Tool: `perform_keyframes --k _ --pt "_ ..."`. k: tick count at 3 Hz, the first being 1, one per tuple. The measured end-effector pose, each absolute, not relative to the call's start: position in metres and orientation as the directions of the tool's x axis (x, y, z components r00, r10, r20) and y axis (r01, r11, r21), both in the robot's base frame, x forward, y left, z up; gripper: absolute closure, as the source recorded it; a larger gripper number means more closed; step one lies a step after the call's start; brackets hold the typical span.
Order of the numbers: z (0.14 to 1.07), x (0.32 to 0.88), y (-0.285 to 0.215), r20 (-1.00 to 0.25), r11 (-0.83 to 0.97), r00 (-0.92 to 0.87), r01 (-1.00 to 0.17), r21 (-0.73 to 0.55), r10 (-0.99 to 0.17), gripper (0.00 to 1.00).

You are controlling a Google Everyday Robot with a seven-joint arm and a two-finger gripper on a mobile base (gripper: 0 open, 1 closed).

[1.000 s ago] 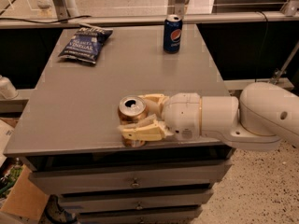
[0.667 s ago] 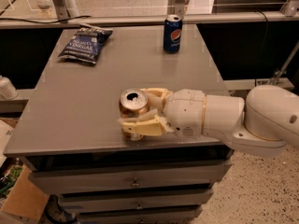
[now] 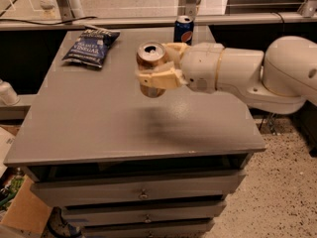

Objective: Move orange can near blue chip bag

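Note:
My gripper (image 3: 157, 63) is shut on the orange can (image 3: 150, 57), whose silver top faces up. It holds the can in the air above the middle of the grey table (image 3: 99, 128). The can's shadow lies on the tabletop below it. The blue chip bag (image 3: 90, 47) lies flat at the table's back left corner, to the left of the can and farther back. My white arm (image 3: 247, 73) reaches in from the right.
A blue Pepsi can (image 3: 183, 29) stands at the table's back edge, just behind my gripper. The table has drawers (image 3: 142, 192) in front. A cardboard box (image 3: 20, 214) sits on the floor at lower left. A rail runs behind the table.
My gripper has lifted the orange can off the table's front part and carried it up and toward the back.

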State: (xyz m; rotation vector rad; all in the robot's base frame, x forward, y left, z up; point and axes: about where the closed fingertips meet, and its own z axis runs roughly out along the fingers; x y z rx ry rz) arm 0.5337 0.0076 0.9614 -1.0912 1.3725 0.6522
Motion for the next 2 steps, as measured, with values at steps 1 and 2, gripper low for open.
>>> perform_keyframes --k 1,2 --pt "0.9721 0.5432 0.0386 -0.961 0.355 0.168 -0.903 -0.24 -0.221 1.0" --pt "0.9742 0.5456 0.0459 -0.961 0.346 0.176 -0.906 -0.242 -0.212 1.0"
